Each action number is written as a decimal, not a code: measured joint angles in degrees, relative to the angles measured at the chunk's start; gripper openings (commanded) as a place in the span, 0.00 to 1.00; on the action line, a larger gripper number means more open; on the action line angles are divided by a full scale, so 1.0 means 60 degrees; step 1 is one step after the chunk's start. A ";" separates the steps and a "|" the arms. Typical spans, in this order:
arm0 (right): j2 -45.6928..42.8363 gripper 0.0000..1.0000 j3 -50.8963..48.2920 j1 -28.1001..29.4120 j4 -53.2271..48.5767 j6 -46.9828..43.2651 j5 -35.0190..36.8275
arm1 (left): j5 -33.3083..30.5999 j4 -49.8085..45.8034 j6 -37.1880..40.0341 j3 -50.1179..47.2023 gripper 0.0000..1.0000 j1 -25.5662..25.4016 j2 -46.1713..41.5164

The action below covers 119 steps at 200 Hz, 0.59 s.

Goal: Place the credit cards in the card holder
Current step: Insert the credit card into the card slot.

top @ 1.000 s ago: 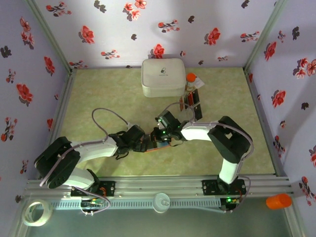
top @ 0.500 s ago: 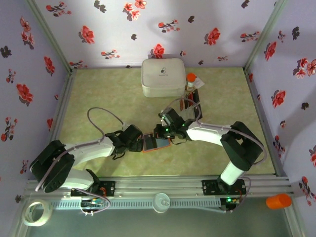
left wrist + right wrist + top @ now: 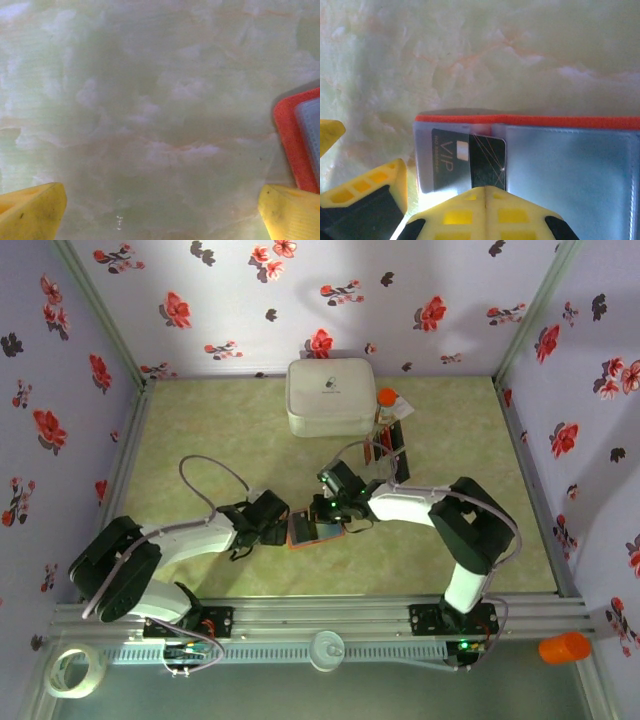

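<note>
Two arms reach inward over the pale green table (image 3: 200, 430) and meet at the wallet (image 3: 315, 531), which lies open and flat in the middle of the table, closer to the near edge than to the far wall. The left gripper (image 3: 283, 525) sits just left of the wallet. Its wrist view shows the yellow fingers (image 3: 30, 210) spread wide with bare table between them, and the wallet's orange edge (image 3: 292, 145) lies beside the right finger. The right gripper (image 3: 322, 510) hangs over the wallet's far side. In its wrist view the fingertips (image 3: 485, 192) are drawn together with only a seam between them, held over one end of a black card (image 3: 455, 160) marked VIP. Whether the tips touch the card cannot be told. The card lies partly inside a clear pocket (image 3: 424, 150) at one end of the wallet's blue-grey inside (image 3: 570, 165). Several other cards (image 3: 390, 445), red and black, lie well apart from the wallet toward the far right, near a white case (image 3: 330, 397).
</note>
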 measured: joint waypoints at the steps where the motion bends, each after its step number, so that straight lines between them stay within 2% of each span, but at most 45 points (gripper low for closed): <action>1: 0.0007 0.01 0.0007 0.0000 0.0000 0.0000 0.0000 | 0.0000 0.0000 -0.0004 0.0011 1.00 0.0000 0.0011; 119: 0.0765 0.00 0.0641 0.0372 -0.0058 -0.0055 -0.0076 | 0.0000 0.0120 0.0149 0.0204 1.00 0.0004 0.0328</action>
